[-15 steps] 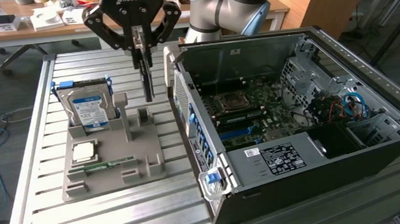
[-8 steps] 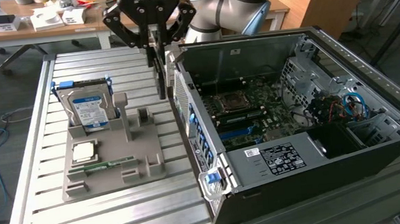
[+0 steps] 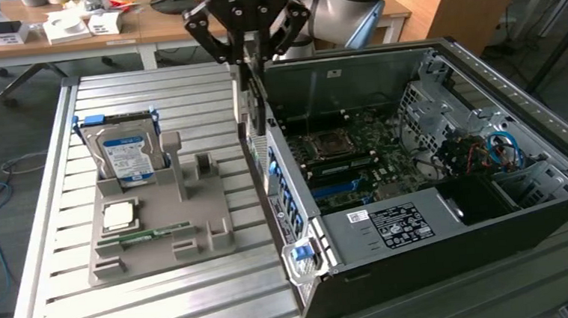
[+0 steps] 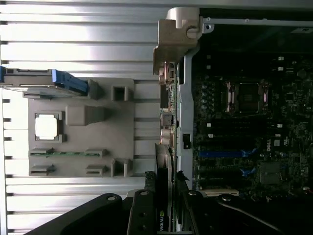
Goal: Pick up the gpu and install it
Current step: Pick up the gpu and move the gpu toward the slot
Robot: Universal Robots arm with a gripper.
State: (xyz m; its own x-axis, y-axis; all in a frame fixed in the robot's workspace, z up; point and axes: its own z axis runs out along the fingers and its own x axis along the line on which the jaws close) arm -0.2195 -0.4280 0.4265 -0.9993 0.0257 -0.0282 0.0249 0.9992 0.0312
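gpu [image 3: 250,101]: a thin dark card hanging upright and edge-on in the air, off the worktop [image 3: 109,96], with a grey metal strip along its side towards the exterior view's left.
gpu position: over the side wall of the computer case [image 3: 448,215] that faces the tray, between the tray and the motherboard [image 3: 364,161]. Its lower end sits at the wall's rim, and I cannot tell if it touches. It is not seated in any slot.
gripper [image 3: 249,56]: above the case, with a finger pressed on each flat face of the card's upper part, clamped on it.
wrist view: the gpu [image 4: 164,196] runs edge-on between the gripper [image 4: 164,215] fingers, in line with the case wall, with the motherboard [image 4: 244,147] just beside it.
case: lying on its side with the open side up and the board exposed.
tray [image 3: 203,210]: grey, on the slatted worktop beside the case.
tray contents: a hard drive [image 3: 128,155] standing upright at the far end, a processor chip [image 3: 117,214] lying flat, and a green memory stick [image 3: 149,234] on its edge.
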